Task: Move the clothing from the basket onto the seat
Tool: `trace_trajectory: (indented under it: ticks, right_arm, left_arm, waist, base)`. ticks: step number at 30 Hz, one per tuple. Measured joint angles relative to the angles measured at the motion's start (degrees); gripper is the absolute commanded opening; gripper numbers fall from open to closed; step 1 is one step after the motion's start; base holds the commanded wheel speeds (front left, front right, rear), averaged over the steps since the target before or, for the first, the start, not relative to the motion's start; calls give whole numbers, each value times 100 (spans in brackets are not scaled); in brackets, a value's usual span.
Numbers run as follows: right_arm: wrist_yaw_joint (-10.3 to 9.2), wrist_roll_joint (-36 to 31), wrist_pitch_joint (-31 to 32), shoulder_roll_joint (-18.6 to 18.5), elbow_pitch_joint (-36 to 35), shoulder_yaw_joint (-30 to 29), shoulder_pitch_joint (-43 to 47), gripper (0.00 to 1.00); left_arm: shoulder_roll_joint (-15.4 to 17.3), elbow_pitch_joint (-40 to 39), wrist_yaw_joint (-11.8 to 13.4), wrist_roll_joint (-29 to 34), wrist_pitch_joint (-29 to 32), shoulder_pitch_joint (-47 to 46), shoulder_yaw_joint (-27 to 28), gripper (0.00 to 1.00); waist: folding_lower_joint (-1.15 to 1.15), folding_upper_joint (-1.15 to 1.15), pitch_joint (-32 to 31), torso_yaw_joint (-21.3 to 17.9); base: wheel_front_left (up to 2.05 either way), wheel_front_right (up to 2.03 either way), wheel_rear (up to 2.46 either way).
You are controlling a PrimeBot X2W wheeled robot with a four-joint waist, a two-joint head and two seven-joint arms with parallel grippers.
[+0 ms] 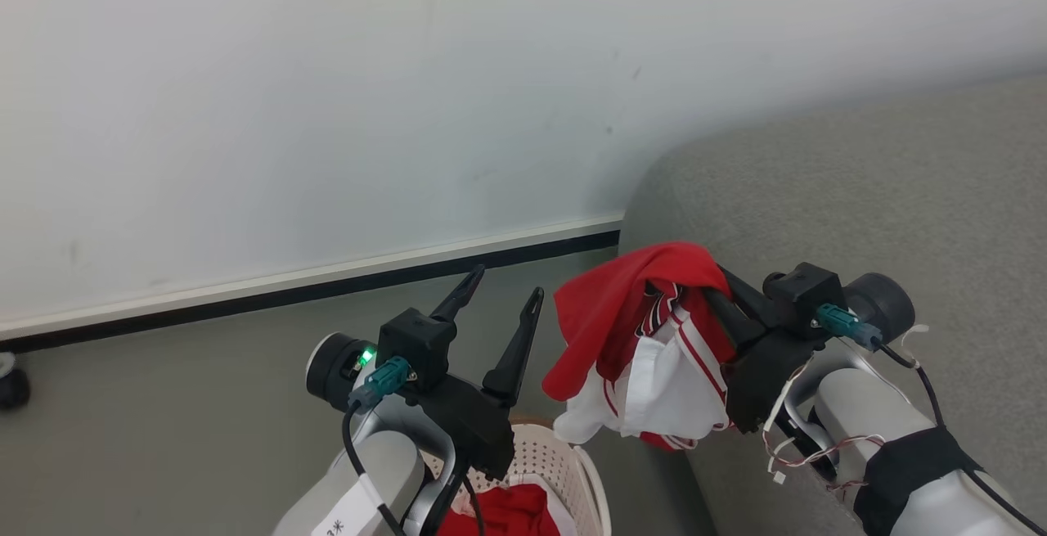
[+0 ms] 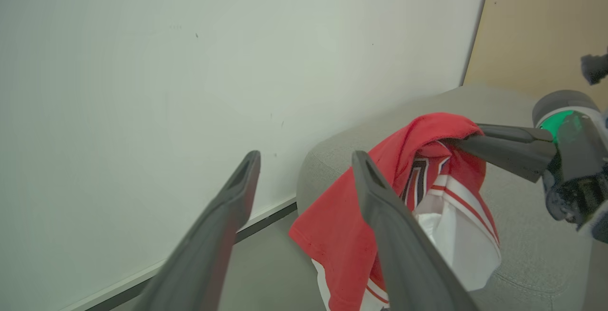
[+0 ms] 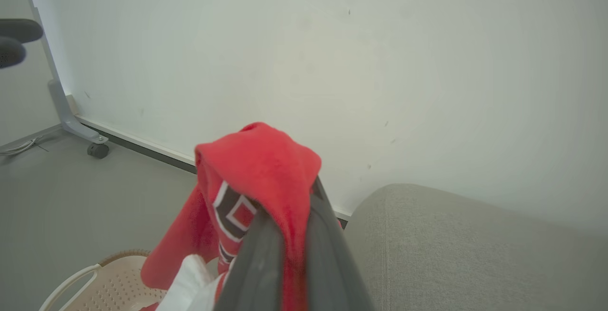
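My right gripper (image 1: 720, 295) is shut on a red-and-white piece of clothing (image 1: 638, 331), which hangs in the air beside the rounded corner of the grey seat (image 1: 859, 192). The cloth drapes over the fingertips and hides them. In the right wrist view the same clothing (image 3: 256, 159) covers my right gripper (image 3: 289, 206), with the seat (image 3: 451, 244) to its right. My left gripper (image 1: 505, 286) stands open and empty, left of the clothing and above the basket (image 1: 564, 454). More red clothing (image 1: 507, 511) lies in the basket. The left wrist view looks between its open fingers (image 2: 223, 221) at the hanging clothing (image 2: 342, 225).
A white wall with a dark baseboard (image 1: 327, 290) runs behind everything. Grey floor lies between the wall and the basket (image 3: 109, 278). A wheeled frame leg with a caster (image 3: 97, 149) stands at the far left. A beige panel (image 2: 546, 26) rises behind the seat (image 2: 522, 254).
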Motion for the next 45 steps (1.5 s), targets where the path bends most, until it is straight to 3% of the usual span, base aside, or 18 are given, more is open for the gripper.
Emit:
trace_trajectory:
  ticks: [14, 21, 33, 45]
  right_arm:
    - [-63, -112, 0, -401, -490, -154, 58, 0]
    - [-59, -111, 0, -714, -616, -336, -33, 0]
    - [-55, -24, -1, -1129, -886, -767, -983, 0]
    - [-7, 187, 241, -1562, -446, -1222, -2755, 0]
  left_arm:
    - [-42, -422, 64, 5, -46, 486, 1, 100]
    - [-131, -530, 103, 81, -47, 505, -97, 100]
    - [-70, -839, 155, 428, -48, 441, -234, 100]
    - [200, -1308, 202, 803, 44, 10, -272, 100]
  waist:
    - [0, 0, 39, -1199]
    - [-1, 0, 166, -1613]
    - [0, 0, 782, -1534]
    - [1, 1, 1688, -1172]
  base:
    - [0, 0, 0]
    - [0, 0, 0]
    - [0, 0, 0]
    - [0, 0, 0]
